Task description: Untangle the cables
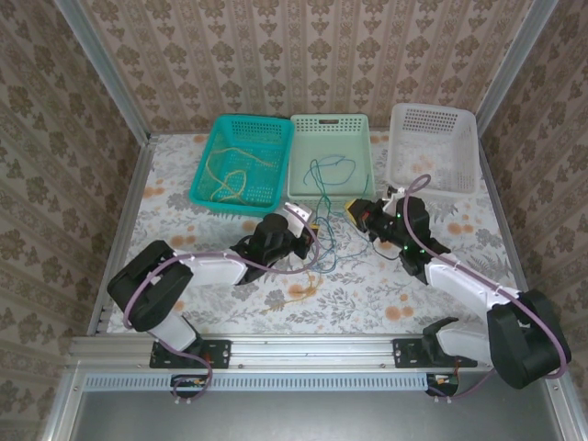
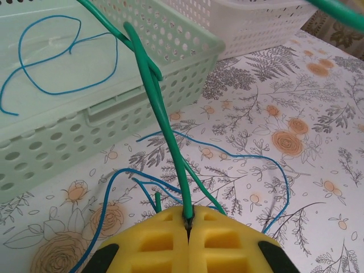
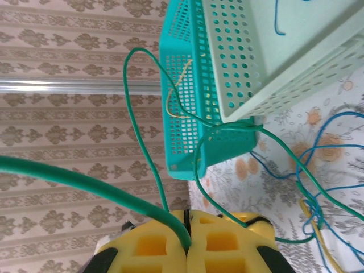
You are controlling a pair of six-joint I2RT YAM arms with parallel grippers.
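The cables (image 1: pixel 323 241) lie mostly in a loose knot on the table (image 1: pixel 184 230), between my two grippers and just in front of the mint basket (image 1: pixel 331 184). A blue cable (image 2: pixel 68 51) curls alone inside that basket, and a yellow cable (image 1: pixel 230 175) sits in the teal basket (image 1: pixel 207 175) beside it, so I judge those two already sorted.

The left gripper (image 2: pixel 189 219) is clamped on the green cable (image 2: pixel 161 114), with the yellow pads pressed together and the strand rising from the seam. It runs up slack, doubled and twisted on itself, over the mint basket's rim. The right gripper (image 3: pixel 187 230) is pinched on green cable (image 3: pixel 85 183) too, which arcs away in a wide loop past the teal basket (image 3: pixel 182 114). I take it to be the same wire, held at two places so I can pull it free of the other blue cables (image 2: pixel 227 153) slack on the table under it. One yellow strand (image 3: pixel 318 239) is caught in the knot as well.

From above, the left arm (image 1: pixel 211 271) reaches low, forward and to the right, and the right arm (image 1: pixel 459 280) reaches forward and to the left. Their grippers face each other, near but apart. The right wrist looks rolled onto its side, since its camera sees the baskets turned.
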